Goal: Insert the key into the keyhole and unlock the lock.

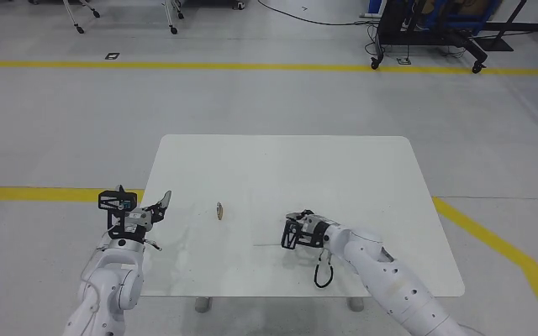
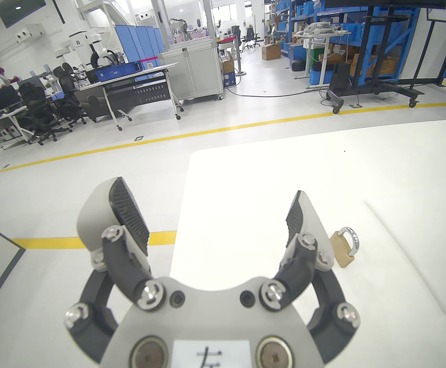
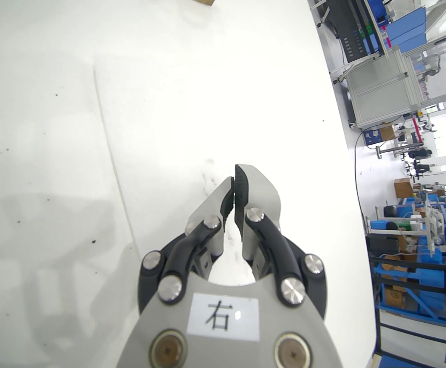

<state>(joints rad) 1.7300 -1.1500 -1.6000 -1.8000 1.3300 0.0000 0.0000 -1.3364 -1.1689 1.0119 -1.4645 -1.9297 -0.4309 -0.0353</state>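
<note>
Table (image 1: 277, 168) white, bearing padlock (image 1: 219, 211); yellow lines (image 1: 252, 65) cross pale floor (image 1: 252, 101).

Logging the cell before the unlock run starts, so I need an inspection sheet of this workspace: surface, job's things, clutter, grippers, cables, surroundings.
surface: white rectangular table, brightly lit.
job's things: brass padlock with silver shackle on the table between the two grippers, nearer the left one, touched by neither.
clutter: a few small dark specks on the tabletop.
grippers: left gripper open, at the table's edge; right gripper shut, over the table; whether it holds anything cannot be told.
cables: black cable loop at the right arm's wrist; black floor cable beyond the table.
surroundings: yellow floor lines; blue shelving; black office chairs.
</note>
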